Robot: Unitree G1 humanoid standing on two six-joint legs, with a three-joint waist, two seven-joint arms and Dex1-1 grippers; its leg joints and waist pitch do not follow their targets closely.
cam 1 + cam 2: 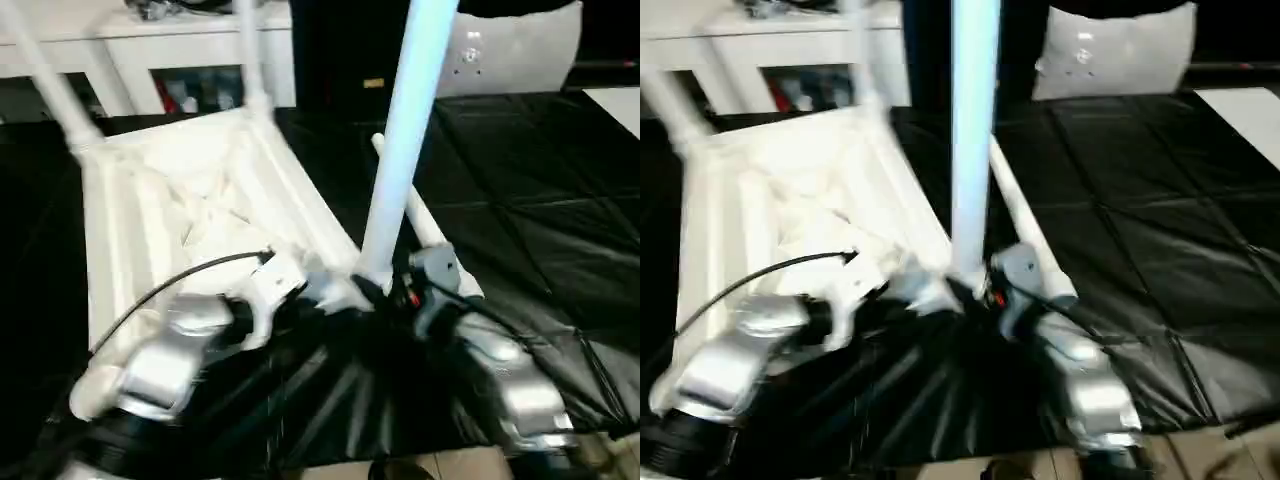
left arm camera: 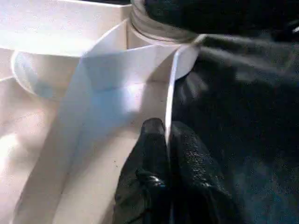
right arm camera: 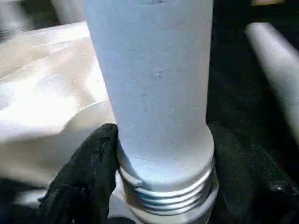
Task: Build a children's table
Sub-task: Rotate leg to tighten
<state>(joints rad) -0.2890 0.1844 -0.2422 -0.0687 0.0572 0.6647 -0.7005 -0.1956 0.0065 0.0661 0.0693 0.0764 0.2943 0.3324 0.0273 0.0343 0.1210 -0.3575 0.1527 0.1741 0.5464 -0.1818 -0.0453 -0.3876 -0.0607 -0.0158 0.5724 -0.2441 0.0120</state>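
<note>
Screwing third leg into near corner socket

Our right gripper (image 3: 161,172) clamps the upright leg (image 1: 405,150) near its thread; left gripper (image 2: 166,154) pinches the upturned tabletop (image 1: 200,200) wall; we'd keep it vertical while twisting; spare leg (image 1: 425,235) lies beyond.

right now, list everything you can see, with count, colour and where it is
tabletop: one, white, upside down on the black mat, ribbed underside up
upright legs: three, white; two at the far corners, one at the near right corner with its threaded end at the socket
loose leg: one, white, lying on the mat beside the tabletop
black mat: one, covering the work table
white furniture: behind the tabletop, number unclear
pale object: one, at the mat's far edge
left gripper: fingers black, shut on the tabletop's thin edge wall
right gripper: fingers black, on either side of the near leg's base
</note>
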